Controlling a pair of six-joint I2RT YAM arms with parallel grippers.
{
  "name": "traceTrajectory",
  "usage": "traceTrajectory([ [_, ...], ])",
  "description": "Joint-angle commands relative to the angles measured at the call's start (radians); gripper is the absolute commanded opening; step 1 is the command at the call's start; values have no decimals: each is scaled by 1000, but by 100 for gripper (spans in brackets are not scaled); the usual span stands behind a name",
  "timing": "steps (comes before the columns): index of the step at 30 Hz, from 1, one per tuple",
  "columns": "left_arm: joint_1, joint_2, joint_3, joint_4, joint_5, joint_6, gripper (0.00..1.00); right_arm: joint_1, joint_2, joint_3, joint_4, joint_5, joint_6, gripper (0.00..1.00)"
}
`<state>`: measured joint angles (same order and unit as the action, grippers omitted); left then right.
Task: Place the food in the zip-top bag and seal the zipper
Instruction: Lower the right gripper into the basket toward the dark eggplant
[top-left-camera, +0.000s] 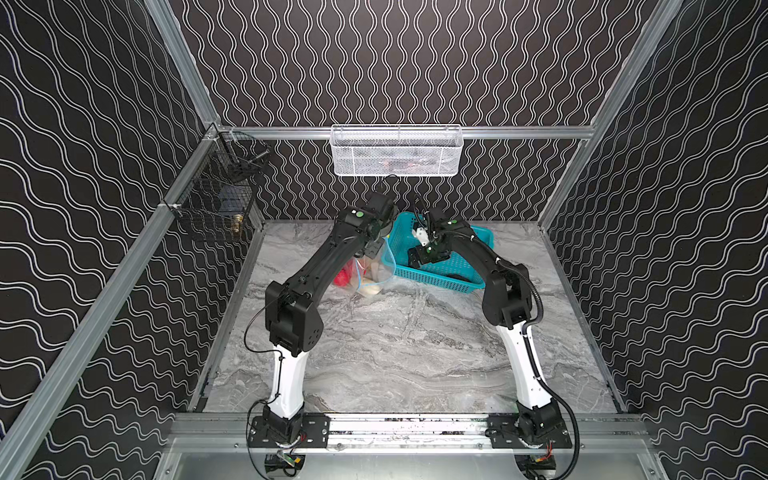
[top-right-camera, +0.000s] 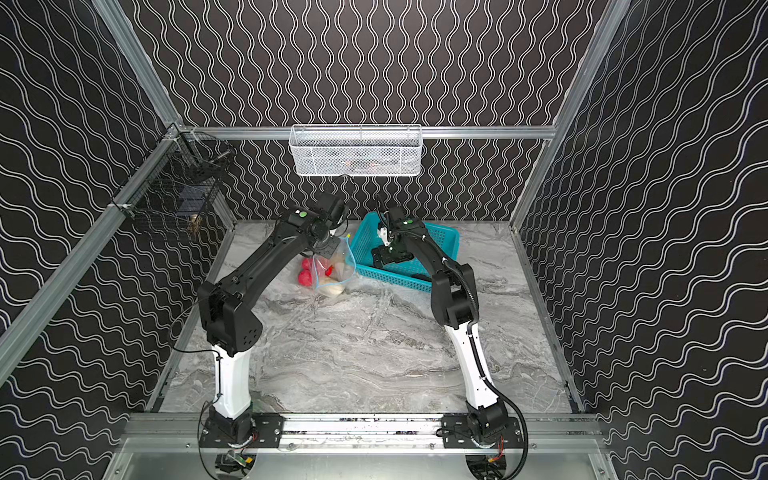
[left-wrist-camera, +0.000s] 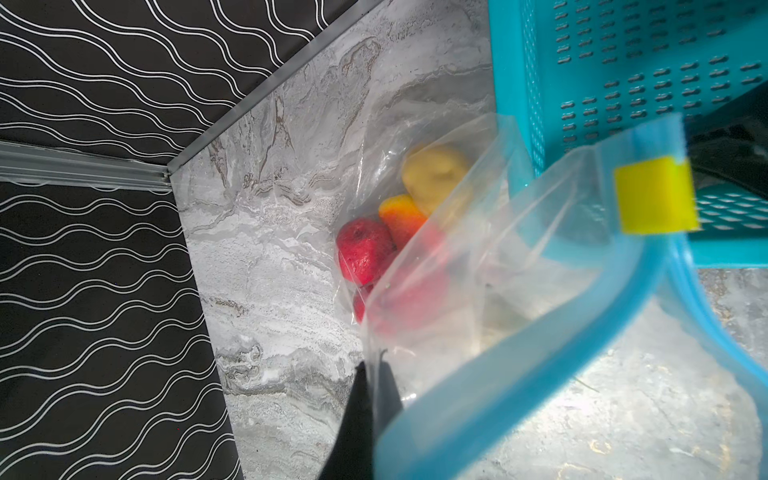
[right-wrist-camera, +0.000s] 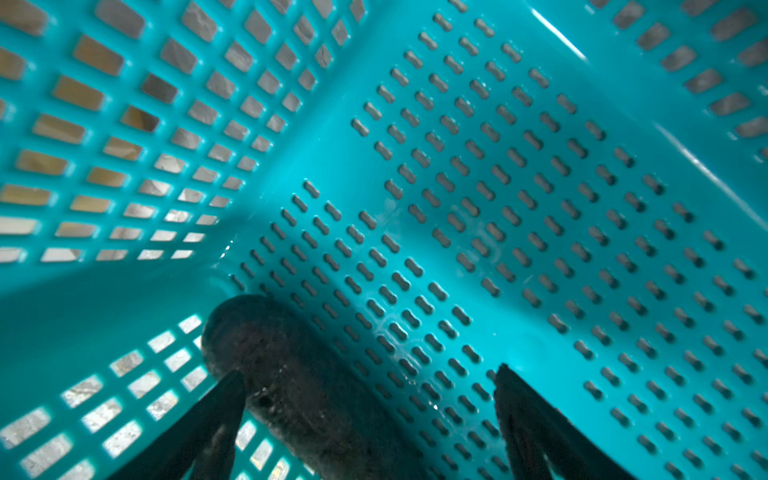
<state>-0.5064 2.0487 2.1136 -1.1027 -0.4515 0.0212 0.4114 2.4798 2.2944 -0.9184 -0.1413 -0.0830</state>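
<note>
- left claw (left-wrist-camera: 376, 374) is pressed together on the side edge of the bag (left-wrist-camera: 478, 270), just under its mouth. i judge it holds that edge up so the mouth gapes for more food.
- blue zipper (left-wrist-camera: 519, 374) forms an open loop round the mouth, its two strips apart. the yellow slider (left-wrist-camera: 654, 199) sits at one end, so sealing is not yet done.
- a red fruit (left-wrist-camera: 363, 249), an orange-yellow piece (left-wrist-camera: 401, 216) and a yellow potato (left-wrist-camera: 436, 174) lie slumped in the bag's bottom, which rests on the table (left-wrist-camera: 282, 249).
- right claw (right-wrist-camera: 370, 386) is spread wide, low inside the basket (right-wrist-camera: 540, 166). a dark long vegetable (right-wrist-camera: 291, 365) lies between its fingers, against one and clear of the other. it looks lined up for a grab, with nothing gripped yet.
- that vegetable lies along the foot of a basket wall, which probably leaves little room for the finger on that side.
- in both top views the bag hangs just left of centre with the basket just right of it. whether they touch i cannot tell. the short gap suits a quick carry.
- no brand, label or writing can be read anywhere, and the slider is plain yellow.
</note>
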Motion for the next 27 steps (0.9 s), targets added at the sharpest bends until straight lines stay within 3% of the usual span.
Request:
traceTrajectory([
  [1,1,-4,2,-3,-6,-18,0,4,4,20,-23,-24,-13,92],
  [10,1,3,11,-8,-12,-19,0,20,-20,-9,-33,-117,-133,86],
  [17,1,5,24,-12,-13,-17,0,61,24,25,-65,-23,-202,84],
  [22,1,8,25,-14,-15,-18,0,61,37,31,-57,-4,-170,84],
  [27,1,14,37,-22,-16,-20,0,54,12,64,-48,73,-50,84],
])
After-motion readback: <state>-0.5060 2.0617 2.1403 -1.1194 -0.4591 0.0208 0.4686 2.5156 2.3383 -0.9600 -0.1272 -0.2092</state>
